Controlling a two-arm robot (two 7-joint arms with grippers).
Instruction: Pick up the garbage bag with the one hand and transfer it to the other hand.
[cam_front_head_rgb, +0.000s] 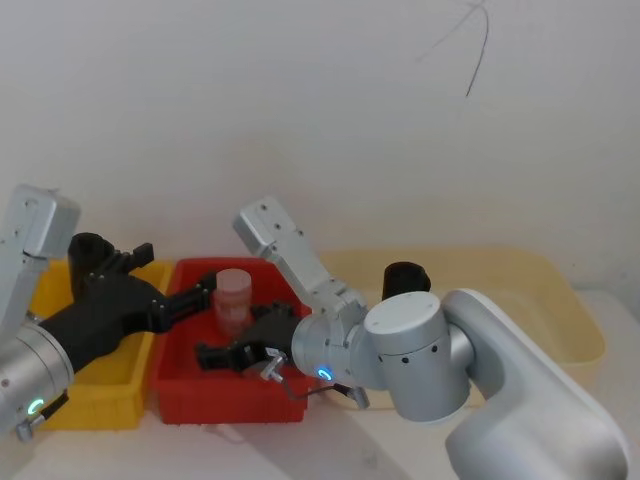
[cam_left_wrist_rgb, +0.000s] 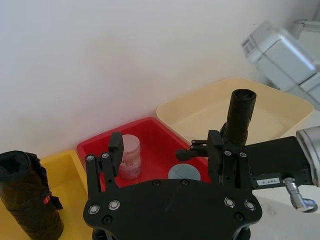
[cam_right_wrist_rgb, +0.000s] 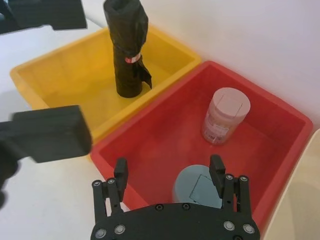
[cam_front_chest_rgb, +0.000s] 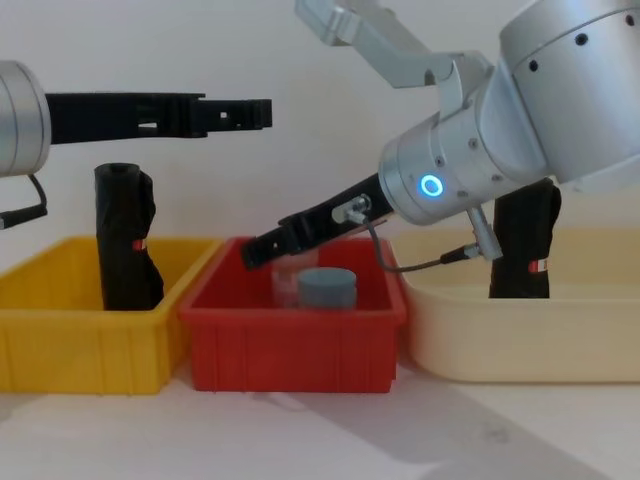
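The garbage bag (cam_left_wrist_rgb: 240, 115), a straight smooth black roll, stands upright in the cream bin (cam_front_chest_rgb: 520, 350) at the right; its top (cam_front_head_rgb: 405, 277) pokes up behind my right arm, and a small red label shows low on it (cam_front_chest_rgb: 525, 245). My left gripper (cam_left_wrist_rgb: 165, 147), on the green-lit arm, is open and empty, held high over the red bin (cam_front_chest_rgb: 235, 113). My right gripper (cam_right_wrist_rgb: 168, 170), on the blue-lit arm, is open and empty, over the red bin (cam_front_chest_rgb: 258, 252) at about rim height, near a grey-lidded jar. Both grippers are well apart from the bag.
A lumpier black roll (cam_right_wrist_rgb: 127, 50) with a bulging side stands in the yellow bin (cam_front_head_rgb: 100, 400) at the left. The red bin (cam_front_head_rgb: 230, 405) in the middle holds a pink-lidded jar (cam_right_wrist_rgb: 225, 115) and a grey-lidded jar (cam_right_wrist_rgb: 197, 185). A white wall is close behind.
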